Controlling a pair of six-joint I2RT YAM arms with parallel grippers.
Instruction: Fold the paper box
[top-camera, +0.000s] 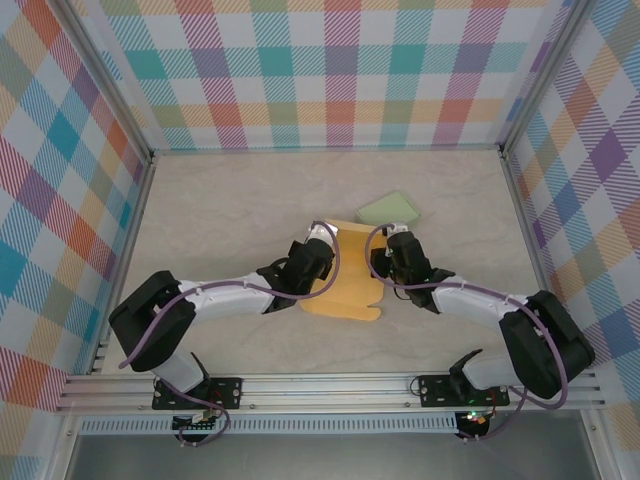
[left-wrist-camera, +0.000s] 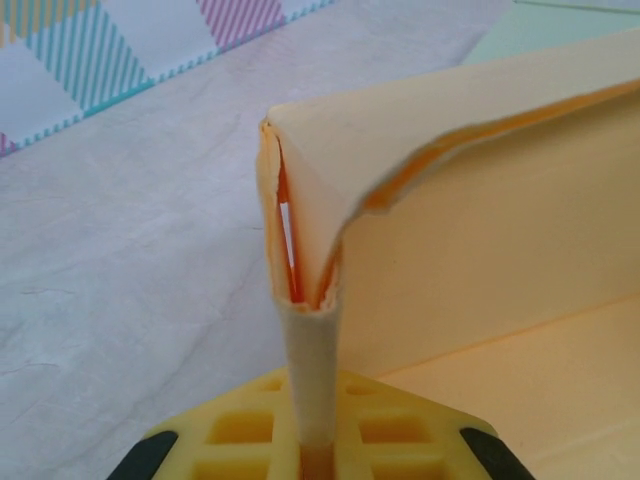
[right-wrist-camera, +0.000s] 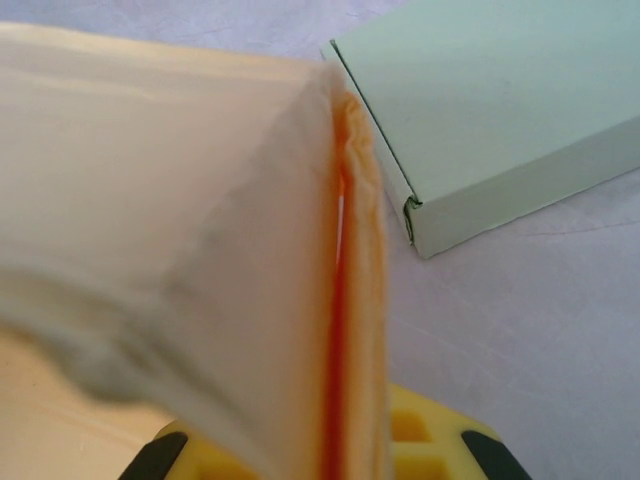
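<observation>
Top external view: you see the paper box (top-camera: 345, 295) lying on the middle of the table (top-camera: 200, 210) — left gripper (top-camera: 320, 246) pinches its left wall, right gripper (top-camera: 392, 248) its right wall, jaws narrowed on paper. Green box (top-camera: 392, 208) lies just behind.

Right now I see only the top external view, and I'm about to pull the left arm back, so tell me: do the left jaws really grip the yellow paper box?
Observer: Yes. In the left wrist view, a raised wall of the yellow paper box runs down between the left jaws, pinched.
Operator: A single layer?
Observer: No, several layers, with an orange inner face showing between them.
Operator: And the right side?
Observer: The right jaws are also closed on a doubled wall edge.
</observation>
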